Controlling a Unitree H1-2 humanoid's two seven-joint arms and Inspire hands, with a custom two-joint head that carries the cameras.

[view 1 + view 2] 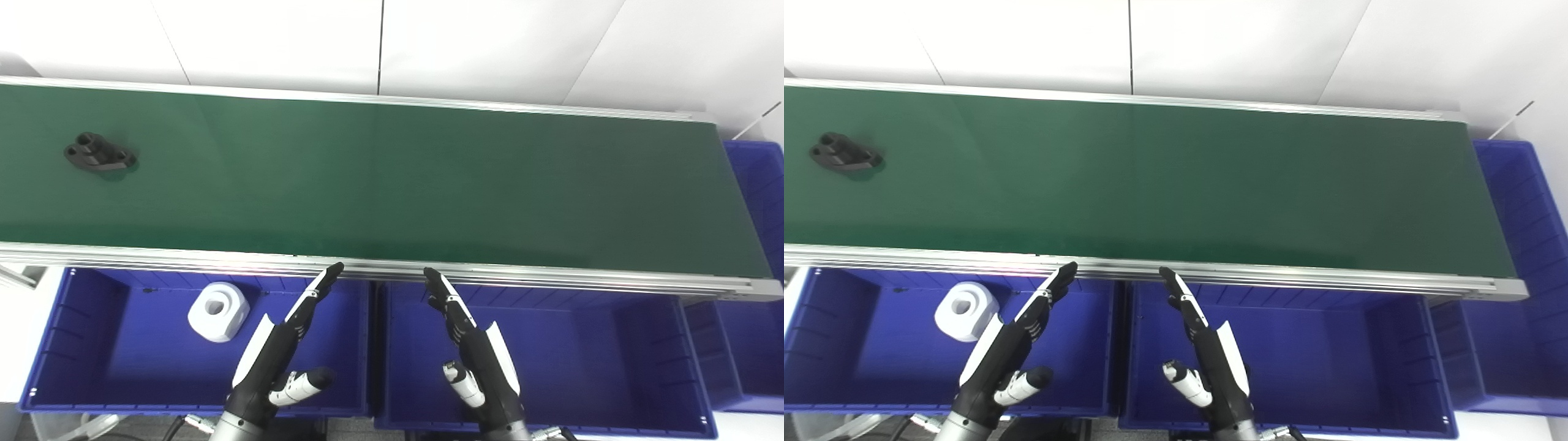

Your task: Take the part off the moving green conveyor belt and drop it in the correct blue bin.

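A long dark-green conveyor belt (pixel 392 184) framed by silver aluminium rails runs across the scene, and a small black moulded part with round bosses and holes (pixel 99 153) lies on it near the far left end, well apart from both hands. Below the near rail stand two deep blue plastic bins side by side: the left blue bin (pixel 73 343) holds a white rounded block with an oval hole (pixel 218 311) lying on its floor toward the back, while the right blue bin (pixel 643 367) shows only bare floor. A third blue bin (pixel 756 184) sits past the belt's right end. The left hand (pixel 278 349) hovers over the left bin, fingers straight and spread from the thumb, holding nothing. The right hand (pixel 474 349) hovers over the right bin in the same flat, open pose, fingertips close to the near rail.
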